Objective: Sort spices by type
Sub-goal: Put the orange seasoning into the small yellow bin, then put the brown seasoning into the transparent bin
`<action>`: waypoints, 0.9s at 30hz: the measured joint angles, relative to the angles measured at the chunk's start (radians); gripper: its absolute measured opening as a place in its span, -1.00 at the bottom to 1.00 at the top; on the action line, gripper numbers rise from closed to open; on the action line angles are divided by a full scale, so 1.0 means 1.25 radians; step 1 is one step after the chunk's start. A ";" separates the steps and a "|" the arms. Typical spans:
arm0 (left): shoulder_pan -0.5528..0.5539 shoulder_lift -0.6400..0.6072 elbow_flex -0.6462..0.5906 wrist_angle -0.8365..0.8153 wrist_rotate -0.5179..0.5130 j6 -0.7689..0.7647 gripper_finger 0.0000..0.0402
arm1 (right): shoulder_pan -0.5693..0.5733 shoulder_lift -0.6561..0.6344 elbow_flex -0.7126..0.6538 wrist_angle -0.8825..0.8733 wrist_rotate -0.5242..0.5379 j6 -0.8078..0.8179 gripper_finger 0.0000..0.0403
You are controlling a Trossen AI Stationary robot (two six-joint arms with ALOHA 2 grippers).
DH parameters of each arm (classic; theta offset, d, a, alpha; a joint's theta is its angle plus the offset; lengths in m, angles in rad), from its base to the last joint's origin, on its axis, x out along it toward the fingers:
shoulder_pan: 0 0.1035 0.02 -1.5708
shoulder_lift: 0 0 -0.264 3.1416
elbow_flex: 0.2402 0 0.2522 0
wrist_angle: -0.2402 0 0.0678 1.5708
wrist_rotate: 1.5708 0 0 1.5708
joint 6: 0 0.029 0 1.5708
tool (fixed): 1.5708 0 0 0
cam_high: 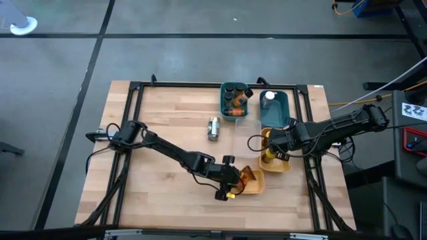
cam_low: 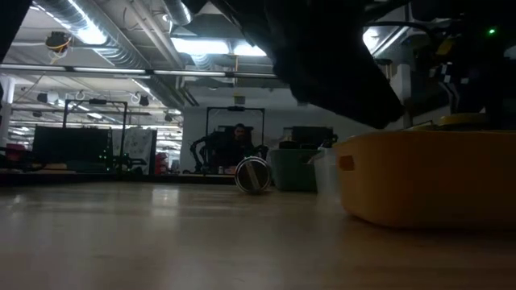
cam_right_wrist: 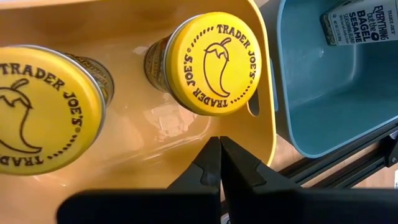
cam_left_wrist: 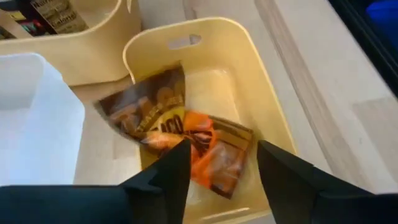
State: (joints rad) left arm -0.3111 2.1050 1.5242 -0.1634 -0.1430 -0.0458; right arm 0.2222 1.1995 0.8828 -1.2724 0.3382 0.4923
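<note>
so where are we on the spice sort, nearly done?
Close. Done: dark-lidded jars in the green bin, a white-lidded bottle in the blue bin, two yellow-lidded jars in a yellow bin under the shut right gripper. In hand: left gripper, open, over orange-brown packets in the cream bin. Left: one jar lying loose on the table.

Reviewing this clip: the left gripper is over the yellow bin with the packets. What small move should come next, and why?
Probably lift the left gripper straight up out of the yellow bin. Its fingers stand apart, and the orange-brown packets lie inside the bin, apparently released. One jar lies loose on the table, a likely next pick. The right gripper is shut over another yellow bin.
</note>
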 joint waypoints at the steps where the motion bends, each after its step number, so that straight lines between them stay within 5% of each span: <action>1: 0.000 -0.001 0.000 0.001 0.000 0.000 -0.15 | 0.000 0.000 0.000 0.000 0.000 0.000 -0.97; 16: 0.026 -0.101 0.000 -0.032 -0.002 -0.073 -0.08 | 0.000 0.000 0.011 -0.015 0.000 0.000 -0.97; 27: 0.095 -0.246 0.001 -0.180 -0.002 -0.182 -0.08 | 0.000 0.000 0.159 -0.060 0.016 -0.003 -0.97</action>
State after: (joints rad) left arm -0.1918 1.7971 1.5249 -0.3882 -0.1455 -0.2738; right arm 0.2222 1.1999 1.0821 -1.3471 0.3576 0.4889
